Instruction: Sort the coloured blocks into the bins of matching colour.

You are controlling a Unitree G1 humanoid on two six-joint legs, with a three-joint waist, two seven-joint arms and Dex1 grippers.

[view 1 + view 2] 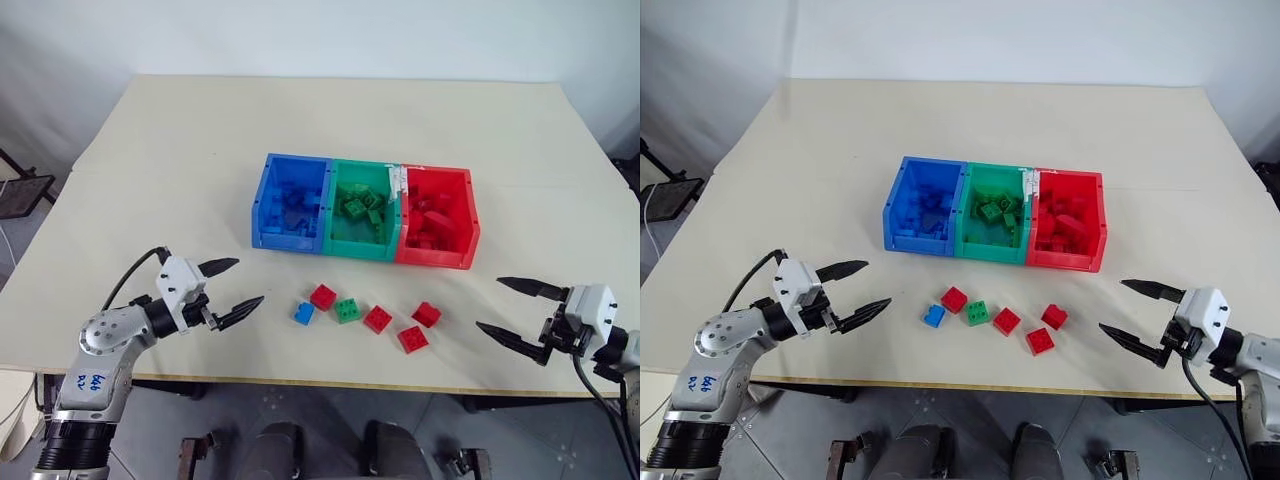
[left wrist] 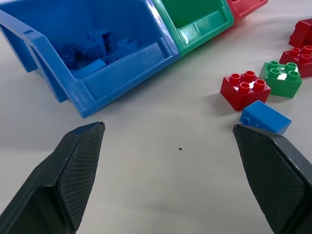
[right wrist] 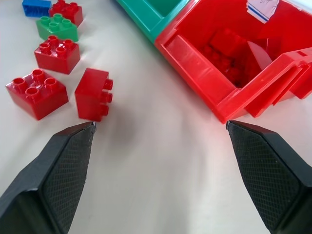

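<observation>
Holding matching bricks: blue bin (image 1: 291, 203), green bin (image 1: 362, 212), red bin (image 1: 438, 218) (both jaws apart).

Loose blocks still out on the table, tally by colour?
red blocks: 4
green block: 1
blue block: 1
Total: 6

Bright, even overhead light, soft shadows under the table (image 1: 200, 140), mild glare on its far edge.
</observation>
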